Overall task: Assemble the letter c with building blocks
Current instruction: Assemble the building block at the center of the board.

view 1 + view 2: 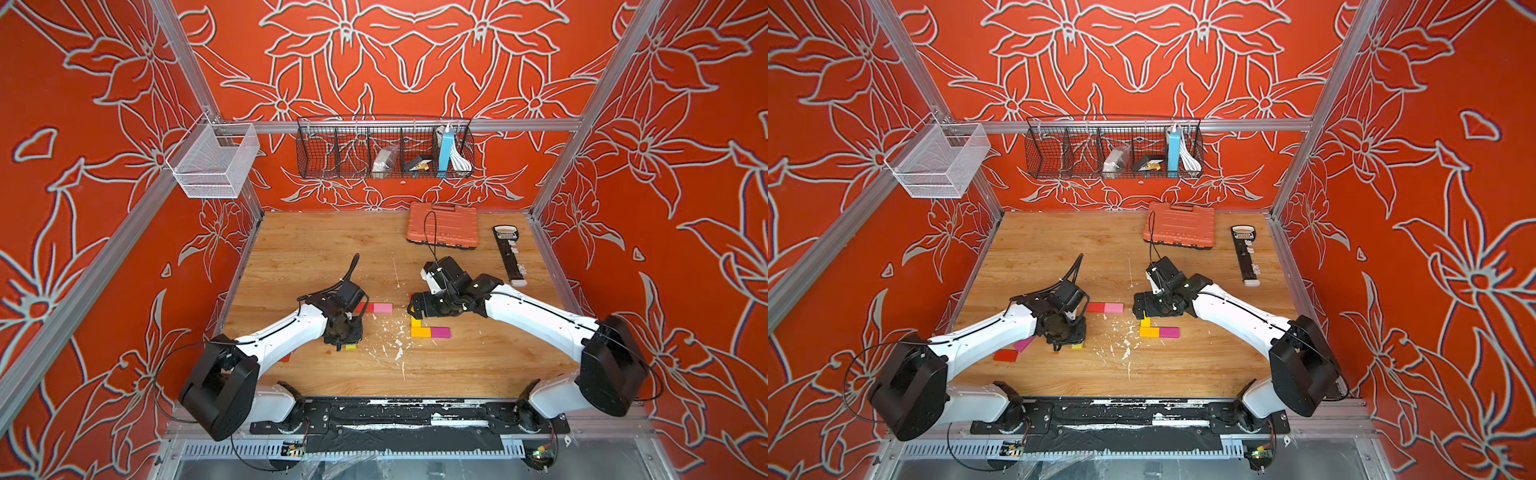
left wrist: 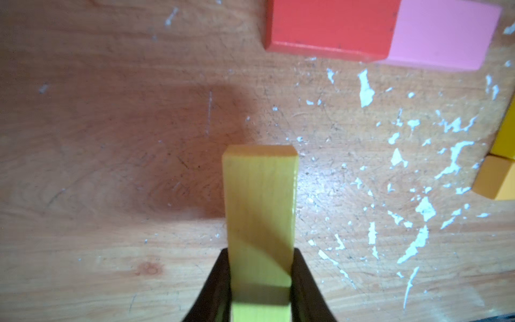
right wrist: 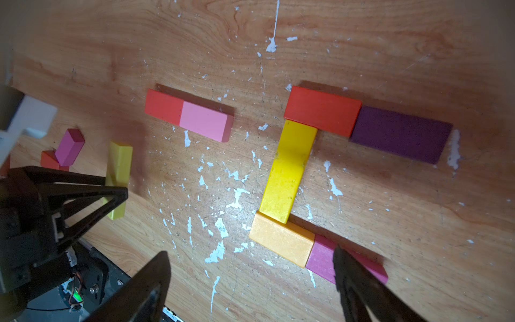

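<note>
1. The left gripper [image 2: 260, 259] is clamped on the held yellow bar [image 2: 260, 195] near one end; the other end juts past its fingertips over the counter [image 2: 111, 139].
2. The right gripper [image 3: 250, 253] stands wide open and holds nothing. It hovers over a part-built C.
3. The C has three sides: red block [image 3: 322, 111] touching purple block [image 3: 401, 133], the second yellow bar [image 3: 288, 170] as spine, then orange block [image 3: 281, 241] touching magenta block [image 3: 323, 259].
4. A red-and-pink pair [image 3: 189, 114] lies between the grippers; a loose magenta block [image 1: 1023, 344] and a loose red block [image 1: 1006, 355] lie by the left arm.
</note>
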Available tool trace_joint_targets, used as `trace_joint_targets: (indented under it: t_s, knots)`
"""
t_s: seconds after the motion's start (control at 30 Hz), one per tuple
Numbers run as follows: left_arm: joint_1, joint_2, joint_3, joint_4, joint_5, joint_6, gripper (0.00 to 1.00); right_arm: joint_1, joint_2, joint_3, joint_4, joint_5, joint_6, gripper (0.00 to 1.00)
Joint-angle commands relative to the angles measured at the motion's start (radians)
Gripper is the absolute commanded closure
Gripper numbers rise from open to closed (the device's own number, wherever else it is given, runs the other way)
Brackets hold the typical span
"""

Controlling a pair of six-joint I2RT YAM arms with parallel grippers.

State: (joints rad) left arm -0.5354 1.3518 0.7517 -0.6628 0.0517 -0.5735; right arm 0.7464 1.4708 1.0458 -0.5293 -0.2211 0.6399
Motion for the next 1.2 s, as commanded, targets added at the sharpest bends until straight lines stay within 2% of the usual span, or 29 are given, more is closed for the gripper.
trace_joint_targets:
  t_s: [0.0, 1.17]
  knots:
    - [-0.023, 0.035, 0.02, 0.009, 0.002, 0.038, 0.76, -0.004, 0.019, 0.01, 0.015, -0.004, 0.041, 0.07]
    - [-0.029, 0.239, 0.113, 0.045, -0.056, 0.054, 0.73, -0.004, 0.049, 0.026, 0.009, -0.004, 0.05, 0.06]
